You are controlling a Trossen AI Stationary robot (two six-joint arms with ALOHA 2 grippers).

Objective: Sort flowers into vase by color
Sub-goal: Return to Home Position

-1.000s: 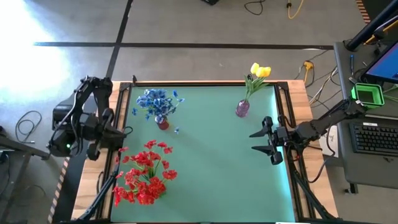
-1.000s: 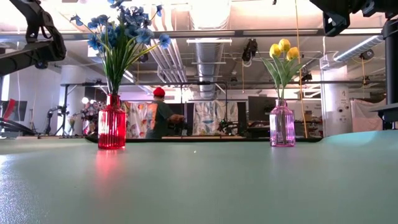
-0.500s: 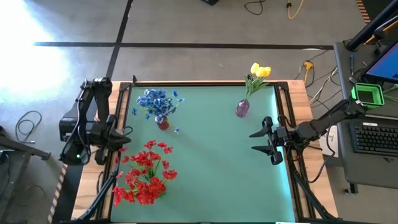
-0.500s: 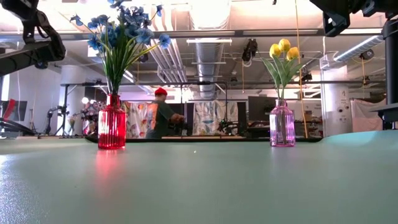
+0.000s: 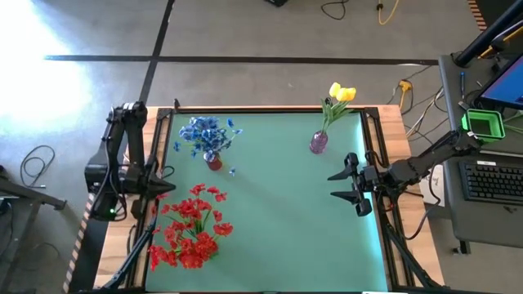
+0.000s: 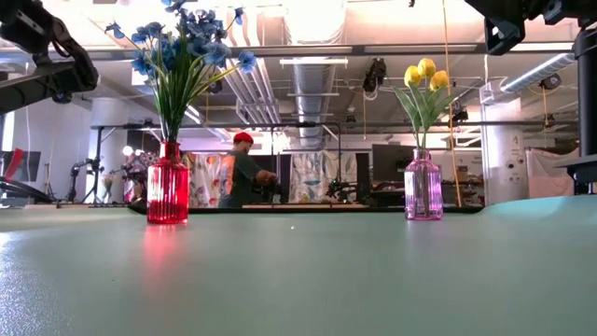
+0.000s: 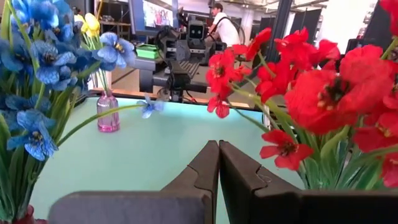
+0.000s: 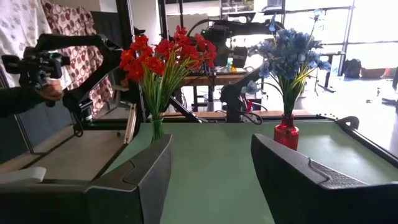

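Observation:
Three bunches stand in vases on the green table. Red flowers [image 5: 192,224] near the left front fill a green vase [image 8: 157,129]. Blue flowers [image 5: 206,132] stand in a red vase [image 6: 168,191], and yellow buds [image 5: 341,93] in a pink vase [image 6: 422,187]. My left gripper [image 5: 161,189] is shut and hovers at the left edge, beside the red flowers [image 7: 323,93] and touching nothing. My right gripper [image 5: 337,185] hangs open at the right edge, facing the table's left [image 8: 211,162].
Wooden rails run along the table's left [image 5: 122,237] and right [image 5: 391,122] sides. The middle of the green mat [image 5: 278,212] lies bare between the vases. A desk with a keyboard [image 5: 494,181] stands to the right. A person [image 6: 238,173] stands far behind the table.
My left arm has swung toward the table's near edge and its gripper has shifted a little that way along the left edge. The flowers, the vases and the right arm have kept still.

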